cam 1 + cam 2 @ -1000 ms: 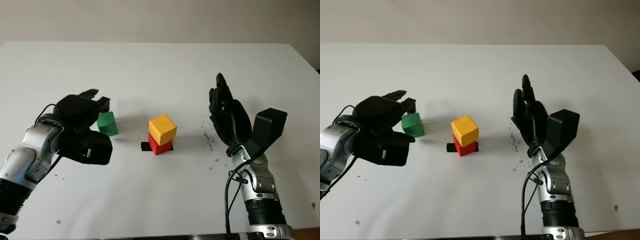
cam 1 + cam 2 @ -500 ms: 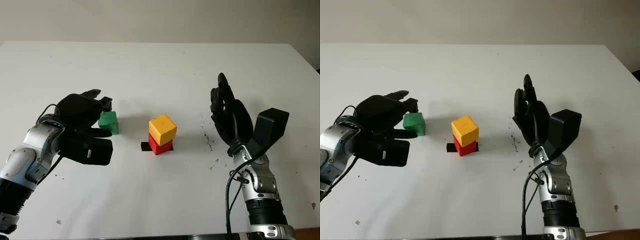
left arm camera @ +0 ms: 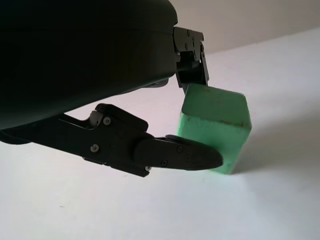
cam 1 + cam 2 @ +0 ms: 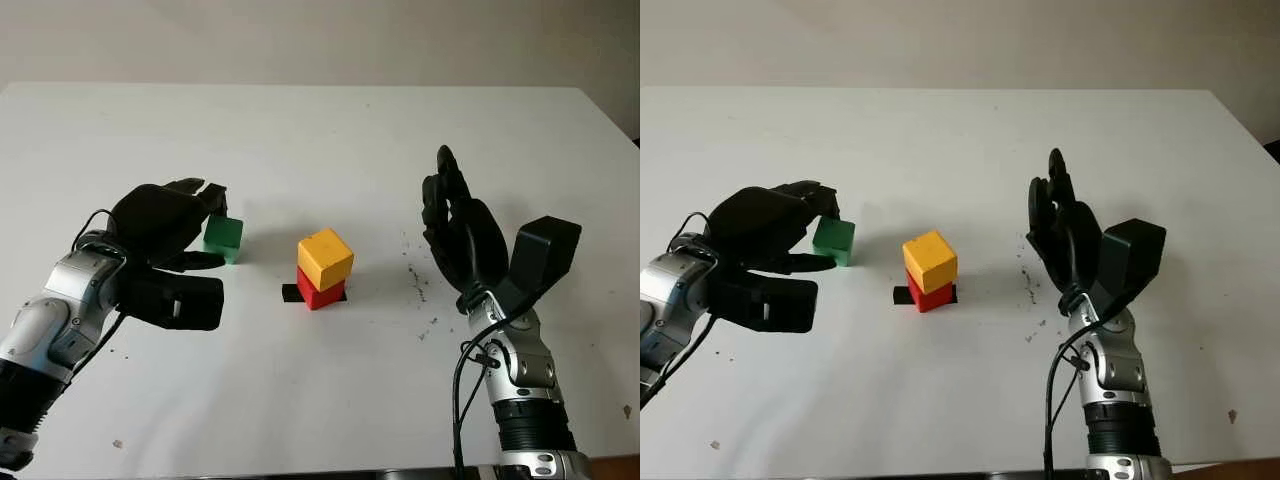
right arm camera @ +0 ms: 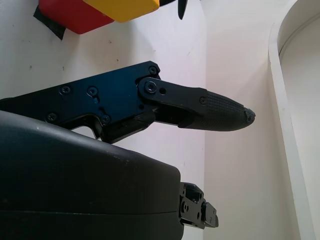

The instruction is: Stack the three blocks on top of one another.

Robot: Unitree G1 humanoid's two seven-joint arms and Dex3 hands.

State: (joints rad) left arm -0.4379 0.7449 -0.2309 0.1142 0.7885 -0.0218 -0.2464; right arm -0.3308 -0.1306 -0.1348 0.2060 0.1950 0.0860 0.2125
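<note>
Counted on white table [image 4: 320, 130]: three blocks. One green block [image 4: 223, 235], one yellow block [image 4: 325, 257], one red block [image 4: 318, 291]. One strip of black tape [image 4: 289, 293] under the red one. Two black hands: left hand [image 4: 165, 225], right hand [image 4: 460, 235]. Scattered dark specks [image 4: 418, 285] beside the stack, number not countable.

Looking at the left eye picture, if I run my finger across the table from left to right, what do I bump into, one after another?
Left hand closed on the green block → yellow block stacked on the red block → right hand, open and raised above the white table.
</note>
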